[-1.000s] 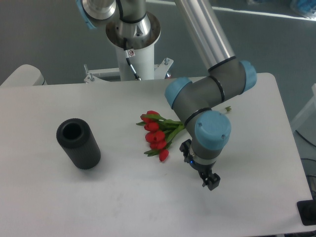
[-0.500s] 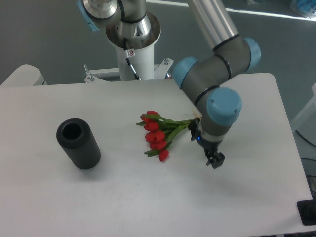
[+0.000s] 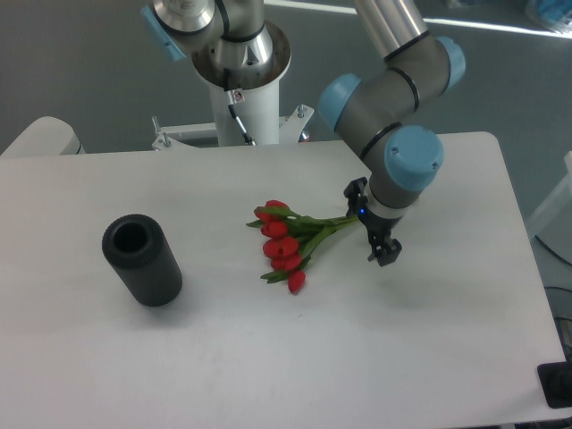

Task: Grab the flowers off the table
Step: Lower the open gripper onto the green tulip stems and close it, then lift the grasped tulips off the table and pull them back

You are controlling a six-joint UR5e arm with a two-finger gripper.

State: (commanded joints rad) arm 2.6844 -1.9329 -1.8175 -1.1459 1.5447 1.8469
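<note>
The flowers point(image 3: 287, 243), a small bunch of red tulip buds with green leaves and stems, lie on the white table point(image 3: 206, 357) near its middle. The buds point left and the stems run to the right. My gripper point(image 3: 371, 222) is low over the stem ends at the bunch's right. It is open, with one finger point(image 3: 356, 189) behind the stems and the other point(image 3: 386, 255) in front of them. The tips of the stems are hidden under the gripper and wrist.
A black hollow cylinder point(image 3: 141, 260) stands on the table to the left of the flowers. The arm's white base column point(image 3: 239, 98) stands at the table's back edge. The table's right edge is close to the arm's elbow.
My gripper has moved from the table's front right backward to the stem ends of the flowers. It now straddles them. The flowers and the cylinder have not moved.
</note>
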